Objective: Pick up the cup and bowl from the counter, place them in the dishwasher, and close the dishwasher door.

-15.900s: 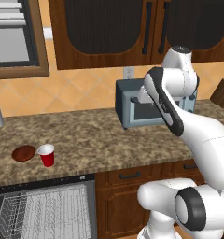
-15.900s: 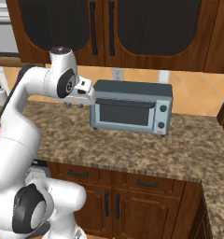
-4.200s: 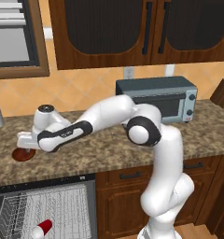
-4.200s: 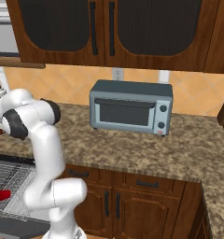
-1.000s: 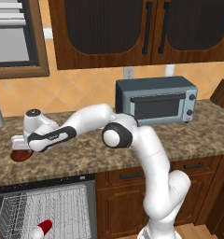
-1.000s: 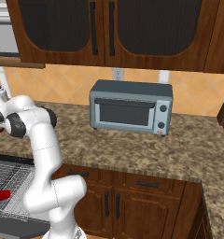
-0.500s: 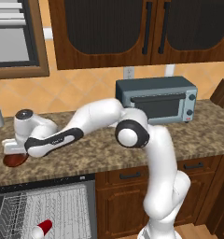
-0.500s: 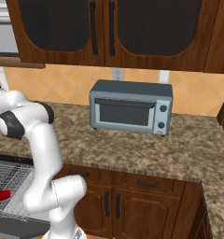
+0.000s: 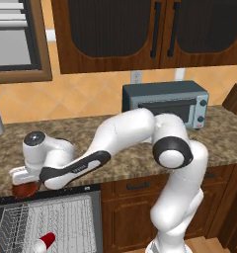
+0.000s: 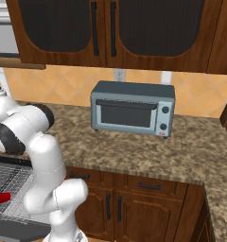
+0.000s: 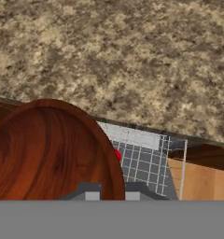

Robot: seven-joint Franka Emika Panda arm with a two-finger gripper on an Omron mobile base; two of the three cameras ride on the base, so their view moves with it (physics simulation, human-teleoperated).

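At counter [image 9: 140, 163] edge, left base: gripper [image 9: 24, 184] clamped on bowl [image 9: 25, 189] above open dishwasher [image 9: 51, 222]; cup [image 9: 43, 242] lies in rack. Right base: cup [image 10: 1, 198] in rack. Hand: bowl [image 11: 48, 149] tilted; lower level, clear of cup, before release.

Bowl [image 9: 24, 189] in claw [image 9: 22, 184] at counter [image 9: 115, 143] front edge, above dishwasher [image 9: 46, 222], cup [image 9: 43, 242] in rack below
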